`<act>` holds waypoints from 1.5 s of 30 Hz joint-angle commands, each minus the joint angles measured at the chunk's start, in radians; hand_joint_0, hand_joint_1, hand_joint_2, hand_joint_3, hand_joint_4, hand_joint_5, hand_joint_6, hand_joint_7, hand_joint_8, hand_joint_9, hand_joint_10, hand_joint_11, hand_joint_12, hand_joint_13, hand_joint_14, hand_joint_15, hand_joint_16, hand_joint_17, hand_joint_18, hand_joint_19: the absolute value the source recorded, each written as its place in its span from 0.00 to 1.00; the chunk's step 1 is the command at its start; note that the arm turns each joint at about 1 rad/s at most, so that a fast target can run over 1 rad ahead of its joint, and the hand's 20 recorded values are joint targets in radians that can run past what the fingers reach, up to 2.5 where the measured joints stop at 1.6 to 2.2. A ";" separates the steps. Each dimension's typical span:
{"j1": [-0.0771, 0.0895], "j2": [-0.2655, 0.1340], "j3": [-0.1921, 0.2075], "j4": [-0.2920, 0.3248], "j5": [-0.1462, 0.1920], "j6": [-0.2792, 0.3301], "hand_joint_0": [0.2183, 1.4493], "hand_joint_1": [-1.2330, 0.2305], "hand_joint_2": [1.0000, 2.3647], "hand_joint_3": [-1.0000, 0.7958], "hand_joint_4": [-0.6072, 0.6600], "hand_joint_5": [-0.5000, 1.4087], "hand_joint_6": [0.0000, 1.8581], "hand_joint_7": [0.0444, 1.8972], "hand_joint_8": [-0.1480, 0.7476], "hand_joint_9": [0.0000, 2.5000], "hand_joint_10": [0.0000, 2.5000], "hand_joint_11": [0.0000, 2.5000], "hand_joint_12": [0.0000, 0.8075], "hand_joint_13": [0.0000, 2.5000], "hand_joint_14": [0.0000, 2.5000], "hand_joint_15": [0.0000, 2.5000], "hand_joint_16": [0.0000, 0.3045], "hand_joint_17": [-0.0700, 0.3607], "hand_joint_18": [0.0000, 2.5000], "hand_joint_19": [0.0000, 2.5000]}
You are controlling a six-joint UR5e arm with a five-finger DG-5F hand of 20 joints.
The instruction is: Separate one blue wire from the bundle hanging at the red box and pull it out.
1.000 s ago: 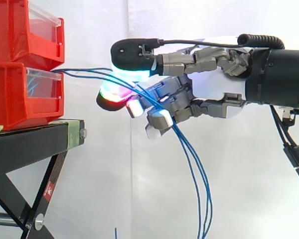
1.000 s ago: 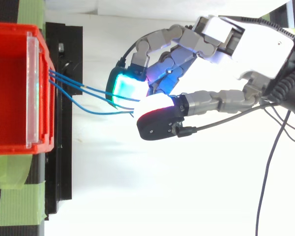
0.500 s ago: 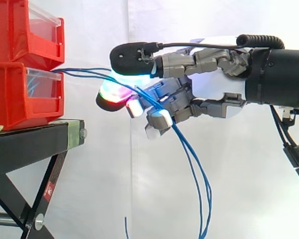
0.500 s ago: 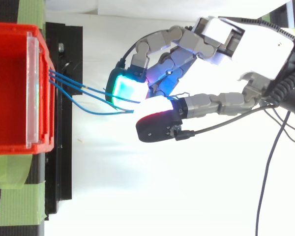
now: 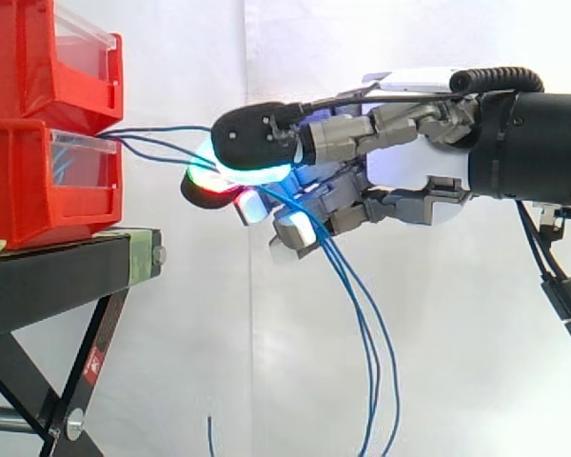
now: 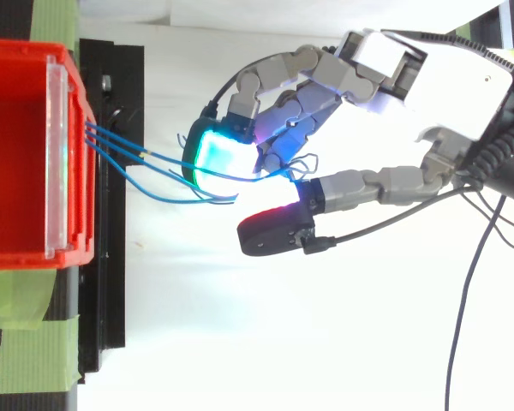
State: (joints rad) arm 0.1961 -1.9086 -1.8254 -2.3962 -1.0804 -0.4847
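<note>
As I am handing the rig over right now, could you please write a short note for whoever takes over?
Robot hand: level with the lower red bin, out in front of it. Whether it grips anything cannot be told.
Blue wires: several run from the bin's front to the robot hand, then hang down below it.
Done: the robot hand is at the bundle.
Left: single out one wire and pull it clear of the bin; none is out yet.
</note>
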 commanded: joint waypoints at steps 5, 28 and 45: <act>0.002 0.000 0.000 0.000 0.000 0.000 0.40 0.17 0.01 0.41 0.63 0.12 0.49 0.49 0.51 0.28 0.01 0.39 0.50 0.45 0.01 0.42 0.19 0.47 0.34 0.21; 0.003 -0.001 0.000 0.000 0.004 0.000 0.29 0.39 0.01 0.33 0.64 0.15 0.47 0.47 0.56 0.37 0.01 0.40 0.52 0.49 0.01 0.44 0.19 0.47 0.35 0.27; 0.003 0.000 0.000 0.000 0.004 0.000 0.31 0.37 0.02 0.46 0.54 0.16 0.49 0.51 0.57 0.41 0.01 0.41 0.51 0.50 0.01 0.44 0.18 0.45 0.37 0.27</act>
State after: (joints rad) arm 0.1994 -1.9088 -1.8255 -2.3961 -1.0769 -0.4847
